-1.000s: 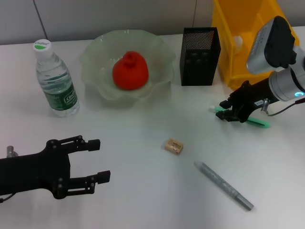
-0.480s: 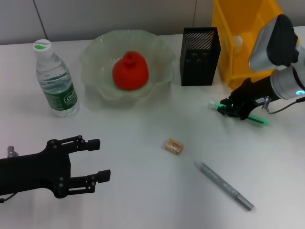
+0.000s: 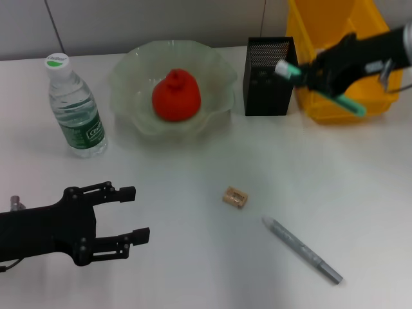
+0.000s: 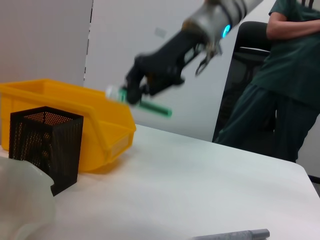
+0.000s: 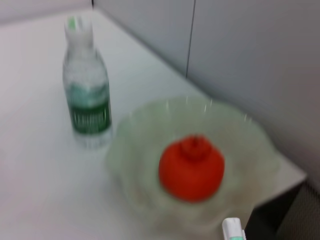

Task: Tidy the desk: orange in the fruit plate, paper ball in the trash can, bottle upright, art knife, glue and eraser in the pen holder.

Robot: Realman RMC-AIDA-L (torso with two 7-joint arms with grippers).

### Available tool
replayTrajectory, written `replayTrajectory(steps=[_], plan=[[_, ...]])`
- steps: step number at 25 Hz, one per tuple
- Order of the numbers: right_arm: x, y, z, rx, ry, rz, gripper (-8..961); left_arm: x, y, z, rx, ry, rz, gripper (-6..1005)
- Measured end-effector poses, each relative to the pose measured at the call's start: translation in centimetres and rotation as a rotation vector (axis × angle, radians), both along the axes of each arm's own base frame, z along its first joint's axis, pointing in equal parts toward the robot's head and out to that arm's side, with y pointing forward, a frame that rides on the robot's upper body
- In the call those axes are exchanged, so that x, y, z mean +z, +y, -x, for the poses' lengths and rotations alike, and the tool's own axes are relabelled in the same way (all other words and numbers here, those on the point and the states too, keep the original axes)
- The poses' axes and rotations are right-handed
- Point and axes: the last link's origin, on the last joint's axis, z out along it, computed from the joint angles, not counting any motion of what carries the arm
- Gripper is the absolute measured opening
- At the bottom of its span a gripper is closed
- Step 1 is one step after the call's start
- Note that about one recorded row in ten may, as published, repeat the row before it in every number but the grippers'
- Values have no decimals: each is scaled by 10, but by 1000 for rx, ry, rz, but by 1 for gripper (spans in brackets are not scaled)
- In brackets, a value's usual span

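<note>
My right gripper point(image 3: 315, 76) is raised beside the black mesh pen holder point(image 3: 270, 76), in front of the yellow trash can point(image 3: 335, 38). It is shut on a green glue stick point(image 3: 351, 104) with a white tip. The left wrist view shows this gripper point(image 4: 135, 87) holding the glue stick point(image 4: 155, 106) in the air. The orange point(image 3: 176, 95) lies in the fruit plate point(image 3: 129, 77). The bottle point(image 3: 75, 106) stands upright at far left. The tan eraser point(image 3: 235, 197) and grey art knife point(image 3: 301, 250) lie on the table. My left gripper point(image 3: 134, 214) rests open at near left. The paper ball is out of view.
A person in green point(image 4: 290, 85) stands beyond the table's far side. In the right wrist view the bottle point(image 5: 89, 100), the orange point(image 5: 191, 167) in its plate point(image 5: 145, 145) and the glue stick's white tip point(image 5: 232, 229) show.
My right gripper has lifted the glue stick off the table and carried it back and up, to beside the pen holder. The left arm has not moved.
</note>
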Motion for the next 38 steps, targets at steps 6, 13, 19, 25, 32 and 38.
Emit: replayTrajectory(steps=[6, 13, 19, 25, 32, 38], plan=[[29, 3, 26, 70, 56, -105, 162, -1, 2, -3, -10, -5, -3, 785], [41, 32, -8, 112, 301, -182, 162, -3, 0, -3, -12, -15, -2, 785], [40, 50, -39, 86, 412, -224, 163, -6, 0, -4, -30, -17, -11, 785], [32, 62, -48, 26, 396, -265, 163, -6, 3, -4, -42, -20, -34, 785], [-1, 92, -39, -117, 347, -318, 163, -4, 3, -2, -71, -41, -116, 785], [-25, 100, -18, -85, 306, -294, 163, -6, 1, -1, -88, -31, -113, 785]])
